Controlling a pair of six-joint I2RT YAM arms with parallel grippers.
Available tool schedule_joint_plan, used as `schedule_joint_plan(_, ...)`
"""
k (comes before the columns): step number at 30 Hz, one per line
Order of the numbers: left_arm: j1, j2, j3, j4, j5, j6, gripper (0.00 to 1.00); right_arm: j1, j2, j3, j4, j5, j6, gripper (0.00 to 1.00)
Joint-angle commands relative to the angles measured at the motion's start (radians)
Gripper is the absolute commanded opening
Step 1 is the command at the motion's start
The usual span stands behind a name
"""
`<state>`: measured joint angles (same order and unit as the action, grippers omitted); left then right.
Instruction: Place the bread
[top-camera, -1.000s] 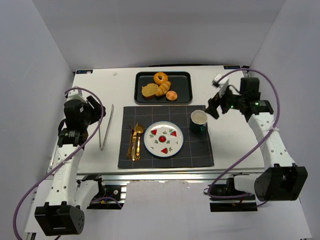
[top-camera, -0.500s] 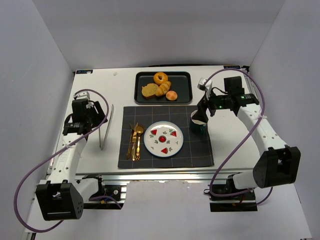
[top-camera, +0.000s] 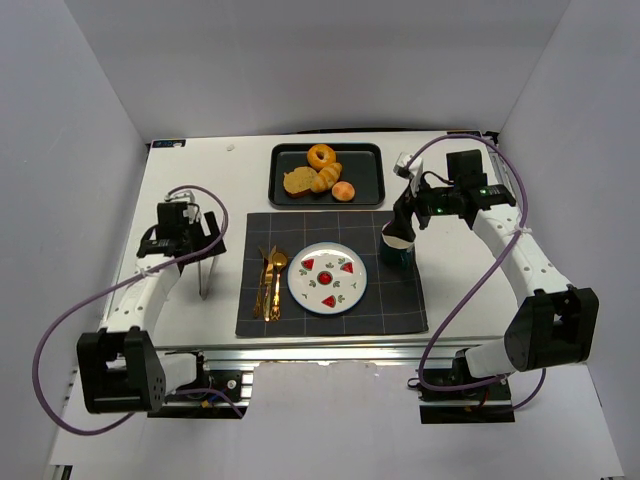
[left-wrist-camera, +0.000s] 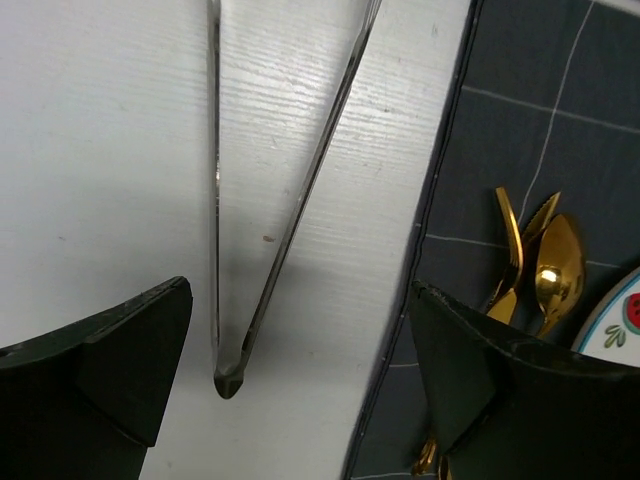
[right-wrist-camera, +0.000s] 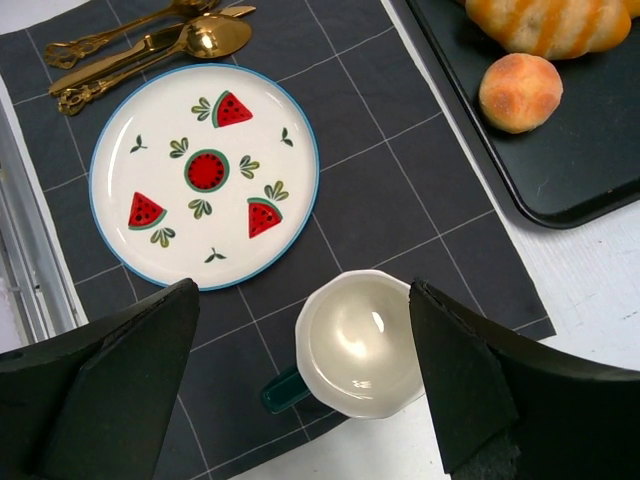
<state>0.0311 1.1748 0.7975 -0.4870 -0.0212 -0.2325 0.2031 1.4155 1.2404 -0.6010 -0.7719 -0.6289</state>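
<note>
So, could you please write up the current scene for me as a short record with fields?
bread: four pieces, all on the black tray
plate: empty, on the dark placemat
gold cutlery: on the placemat, left of the plate
mug: empty, right of the plate
tongs: flat on the table, left of the placemat
left pincer: open, straddling the tongs' joined end, not touching it
right pincer: open, over the mug, holding nothing
</note>
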Motion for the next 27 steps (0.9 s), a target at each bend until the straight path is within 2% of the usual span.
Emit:
schedule_joint_plan(1,-0.014,0.057,0.002,0.016,0.02,0.03,0.98,-0.004,0.002,0.016,0.043,-0.001,-0.003,0.89)
schedule_joint_plan(9,-0.016,0.275,0.077,0.034,-0.115,0.136,0.98,-0.022,-0.001,-0.012,0.067,-0.02,0.009,0.89)
schedule_joint_plan(14,-0.016,0.319,0.068,0.094,-0.142,0.165,0.98,-0.045,-0.012,-0.024,0.076,-0.024,0.015,0.89)
schedule_joint_plan(18,-0.016,0.367,0.031,0.174,-0.039,0.16,0.91,-0.056,-0.024,-0.032,0.084,-0.023,0.02,0.89)
schedule_joint_plan(23,-0.016,0.39,-0.047,0.269,0.007,0.13,0.84,-0.073,-0.041,-0.035,0.084,-0.02,0.018,0.89)
schedule_joint_plan(27,-0.014,0.425,-0.055,0.268,0.053,0.131,0.68,-0.087,-0.05,-0.036,0.084,-0.02,0.018,0.89)
